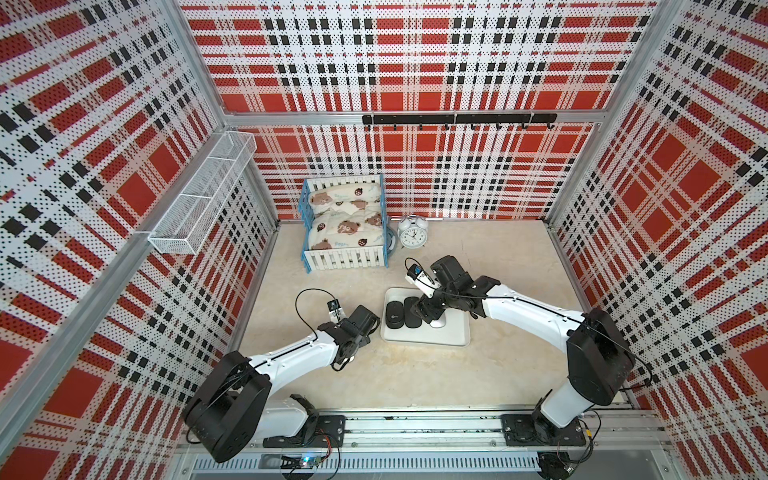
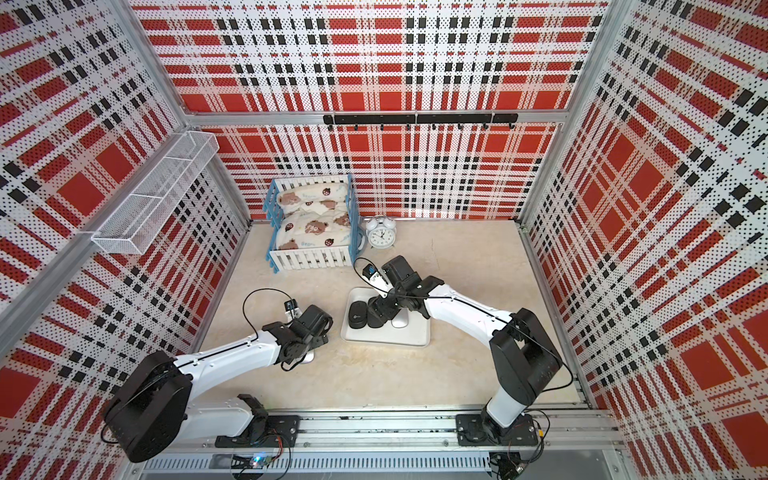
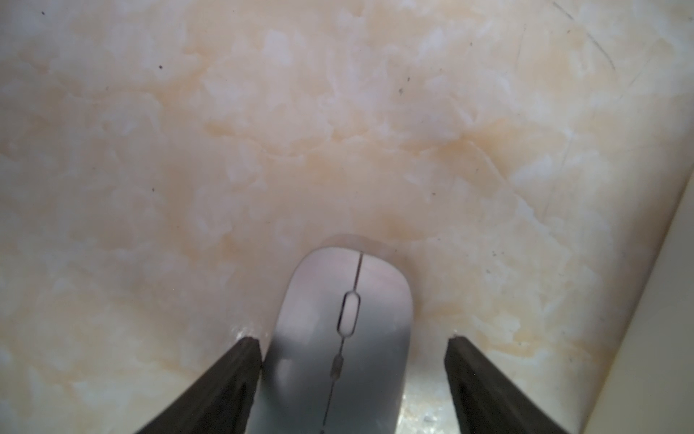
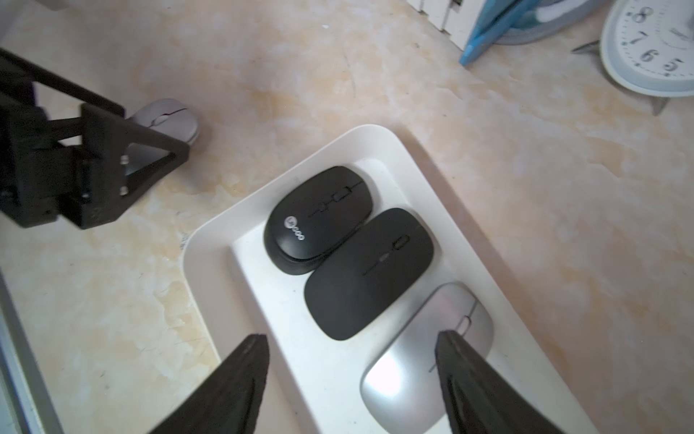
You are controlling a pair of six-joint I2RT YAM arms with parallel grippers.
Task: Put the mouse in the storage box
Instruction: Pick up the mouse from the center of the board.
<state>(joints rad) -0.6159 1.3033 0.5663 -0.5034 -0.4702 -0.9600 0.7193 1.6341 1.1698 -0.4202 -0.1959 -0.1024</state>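
Looking from the left wrist, I see the mouse (image 3: 334, 338) on the table (image 3: 338, 131) between the wide-spread jaws of the left gripper (image 3: 353, 340), long axis along them. The box (image 1: 455, 328) lies near, to its right; this arm is nearer.

— How much of the grey mouse (image 3: 330, 319) shows in the left wrist view?

— Only its front. Its rear runs past the picture's edge, as do both fingers (image 3: 225, 383) of the left gripper (image 3: 353, 340). Whether one finger touches its side cannot be told. In both top views the left arm (image 1: 291, 353) covers nearly all of it.

— And the silver mouse (image 4: 405, 368)?

— From above, the right arm (image 1: 519, 307) hides most of it. In the right wrist view a finger (image 4: 473, 379) of the right gripper (image 4: 353, 334) overlaps it, and the edge cuts off it and the storage box (image 4: 208, 244). The alarm clock (image 4: 646, 49) and toy crib (image 4: 484, 37) are cropped. The logo on one black mouse (image 4: 315, 221) is too small to read.
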